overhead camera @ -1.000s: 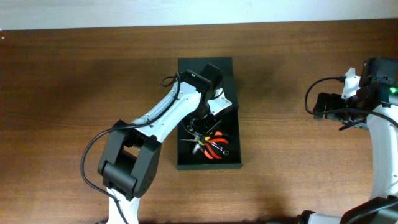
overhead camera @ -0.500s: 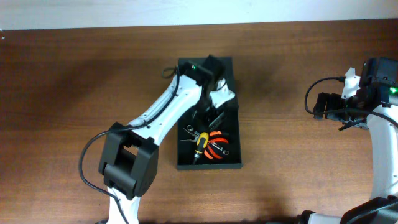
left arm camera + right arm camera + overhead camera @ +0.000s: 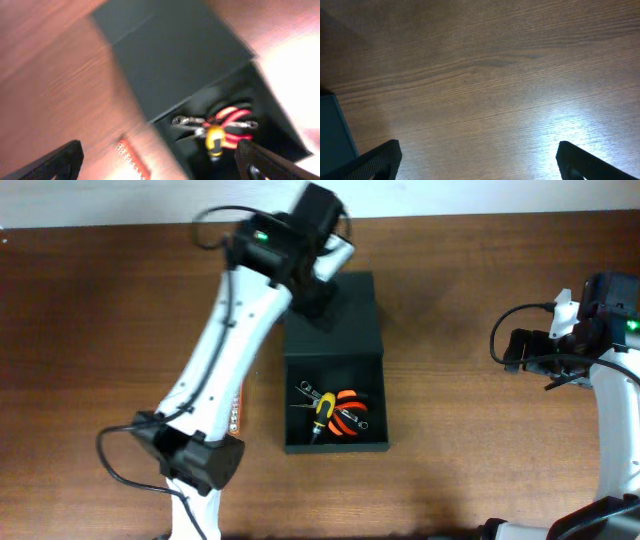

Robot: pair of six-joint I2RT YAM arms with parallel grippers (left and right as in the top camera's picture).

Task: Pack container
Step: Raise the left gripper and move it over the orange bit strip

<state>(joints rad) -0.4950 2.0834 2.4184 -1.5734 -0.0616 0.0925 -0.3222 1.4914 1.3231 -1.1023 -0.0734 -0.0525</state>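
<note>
The container lies open at the table's middle, its flap lid folded flat toward the far side. Inside it are a yellow-handled screwdriver, orange-and-black pliers and small metal wrenches. My left gripper hangs open and empty high above the lid. Its wrist view is blurred and shows the lid and the tools below. My right gripper stays open over bare wood at the right, and the container's corner shows at the left edge of its wrist view.
An orange strip with a row of small silver pieces lies on the table just left of the container, partly under my left arm; the left wrist view shows this strip too. The table's far edge meets a white wall.
My left gripper has opened, risen out of the container and drawn back over the lid toward the far edge. The tools stay in the box. The right arm has not moved.
</note>
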